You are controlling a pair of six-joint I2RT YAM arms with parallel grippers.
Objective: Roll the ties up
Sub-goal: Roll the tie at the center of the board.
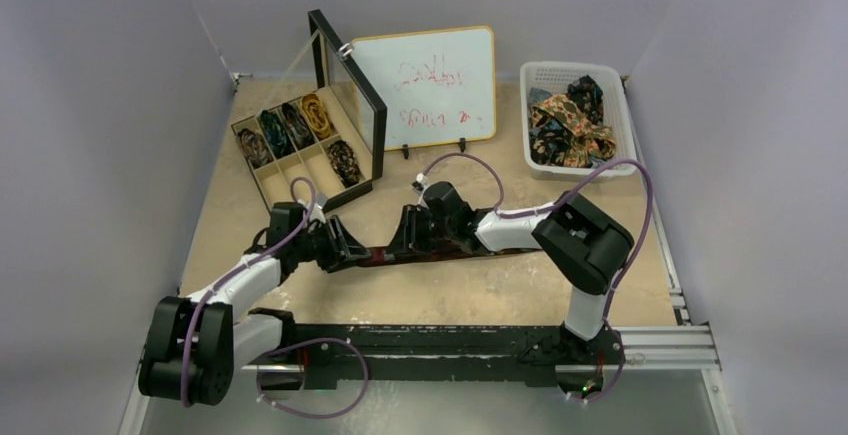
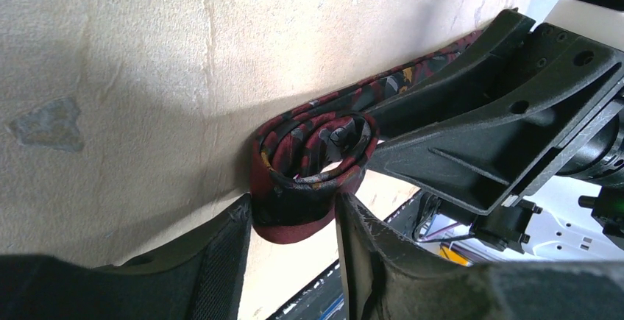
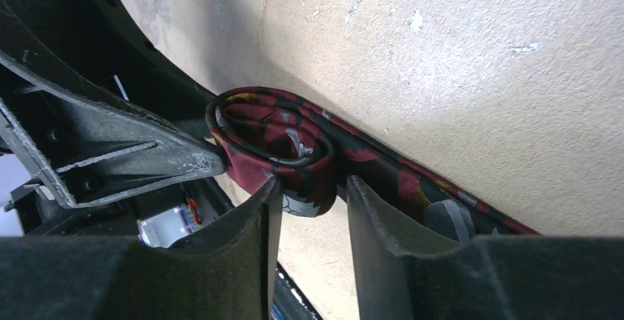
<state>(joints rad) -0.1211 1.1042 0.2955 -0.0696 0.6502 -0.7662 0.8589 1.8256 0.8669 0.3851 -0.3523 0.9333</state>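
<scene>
A dark maroon patterned tie (image 1: 378, 255) lies across the middle of the table, its left end wound into a small coil (image 2: 309, 160) (image 3: 274, 137). The rest of the strip (image 3: 434, 202) runs off to the right under the right arm. My left gripper (image 1: 345, 245) (image 2: 293, 217) comes in from the left, and its fingertips (image 2: 239, 217) press the coil's lower edge from both sides. My right gripper (image 1: 410, 230) (image 3: 310, 191) meets it from the right, partly open at the coil's edge. Each wrist view shows the other gripper's finger against the coil.
A black compartment box (image 1: 262, 177) at the back left holds several rolled ties (image 1: 298, 125), its lid (image 1: 350, 105) standing open. A whiteboard (image 1: 430, 85) stands behind it. A white basket (image 1: 535, 70) at the back right holds loose ties (image 1: 568, 120). Purple cables (image 1: 645, 195) loop off both arms.
</scene>
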